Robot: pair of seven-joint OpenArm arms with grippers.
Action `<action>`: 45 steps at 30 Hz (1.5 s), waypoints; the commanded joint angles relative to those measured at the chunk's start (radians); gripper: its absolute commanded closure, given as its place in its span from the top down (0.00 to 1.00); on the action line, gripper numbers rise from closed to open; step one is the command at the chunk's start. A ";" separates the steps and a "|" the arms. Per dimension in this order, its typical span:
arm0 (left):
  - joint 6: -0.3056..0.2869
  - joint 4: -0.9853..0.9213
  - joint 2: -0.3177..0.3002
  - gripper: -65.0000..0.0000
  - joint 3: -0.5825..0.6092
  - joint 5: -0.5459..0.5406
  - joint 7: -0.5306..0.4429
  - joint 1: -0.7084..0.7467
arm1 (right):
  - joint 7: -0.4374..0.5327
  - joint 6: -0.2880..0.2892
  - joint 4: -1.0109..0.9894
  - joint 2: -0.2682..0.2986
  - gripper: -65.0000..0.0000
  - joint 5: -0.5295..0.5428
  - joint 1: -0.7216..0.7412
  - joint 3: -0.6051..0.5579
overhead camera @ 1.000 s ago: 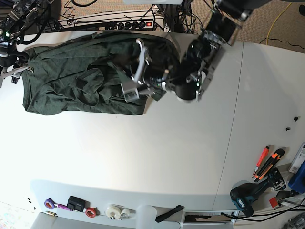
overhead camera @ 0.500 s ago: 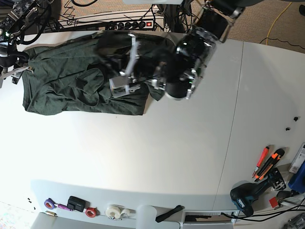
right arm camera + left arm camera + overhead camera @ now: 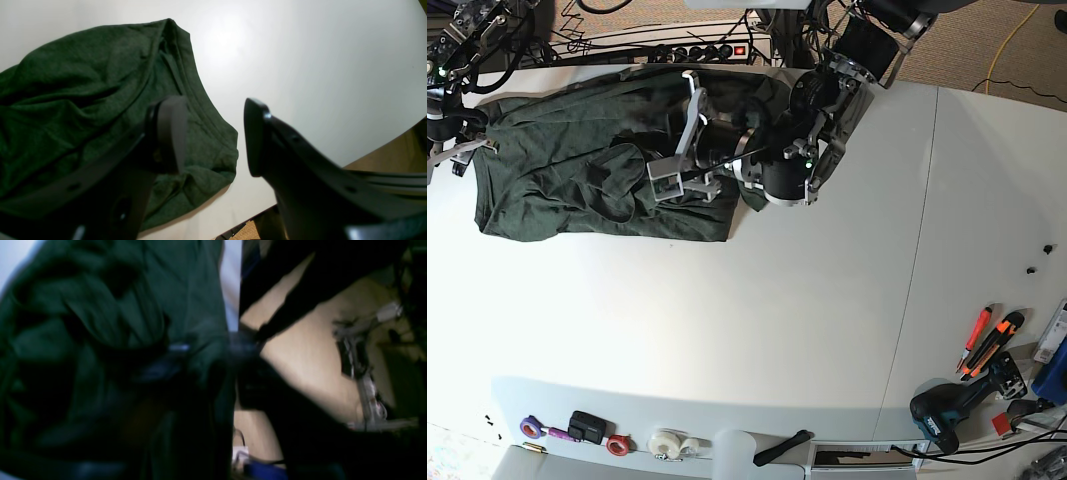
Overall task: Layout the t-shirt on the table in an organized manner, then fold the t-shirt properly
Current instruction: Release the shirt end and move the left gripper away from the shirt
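Fabric of the t-shirt (image 3: 577, 170) lies bunched on the bench (image 3: 777, 330), where the left gripper (image 3: 682, 135) has just spread its 2 fingers and let go while the right gripper (image 3: 213, 136), at the shirt's corner, stays open and empty, so spreading continues.

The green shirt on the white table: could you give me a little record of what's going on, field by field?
shirt: dark green t-shirt, rumpled, not yet laid flat or folded
location: far left part of the table
left gripper: over the shirt's right portion, jaws spread; whether cloth is held cannot be told
right gripper: open, empty, above a shirt corner by the table edge
other items: hand tools and tape rolls along the near edge
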 commanded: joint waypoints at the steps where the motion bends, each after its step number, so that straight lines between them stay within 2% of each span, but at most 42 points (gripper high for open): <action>1: 0.030 0.016 0.007 0.55 -0.005 -0.005 -0.009 -0.024 | 0.023 -0.002 0.016 0.017 0.42 0.006 0.005 0.007; 4: 0.081 0.016 0.002 0.54 -0.048 0.068 -0.007 -0.043 | 0.022 -0.002 0.016 0.017 0.42 0.006 0.005 0.007; 6: 0.082 0.016 -0.010 0.49 -0.105 0.069 -0.009 -0.060 | 0.023 -0.002 0.016 0.017 0.42 0.006 0.005 0.007; 8: 0.117 0.016 -0.027 0.44 -0.184 0.073 -0.012 -0.071 | 0.022 -0.002 0.016 0.017 0.42 0.006 0.005 0.007; 13: 0.195 0.016 -0.097 0.43 -0.360 0.156 -0.016 -0.069 | 0.023 -0.002 0.016 0.017 0.42 0.006 0.006 0.007; 17: 0.241 0.014 -0.168 0.43 -0.382 0.206 -0.041 -0.042 | 0.023 -0.002 0.016 0.017 0.42 0.006 0.005 0.007; 24: 0.241 -0.001 -0.183 0.43 -0.379 0.208 -0.105 0.021 | 0.021 -0.002 0.016 0.017 0.42 0.006 0.005 0.007; 33: 0.232 -0.148 -0.177 0.43 -0.374 0.206 -0.183 0.003 | 0.020 -0.002 0.016 0.017 0.42 0.006 0.005 0.007; 39: 0.207 -0.164 -0.151 0.43 -0.374 0.189 -0.171 -0.002 | 0.020 -0.002 0.016 0.017 0.42 0.006 0.005 0.007; 43: 0.183 -0.164 -0.133 0.43 -0.374 0.138 -0.132 -0.003 | 0.021 -0.002 0.016 0.017 0.42 0.006 0.006 0.007; 45: 0.181 -0.164 -0.122 0.43 -0.374 0.153 -0.130 -0.003 | 0.021 -0.002 0.016 0.017 0.42 0.006 0.006 0.007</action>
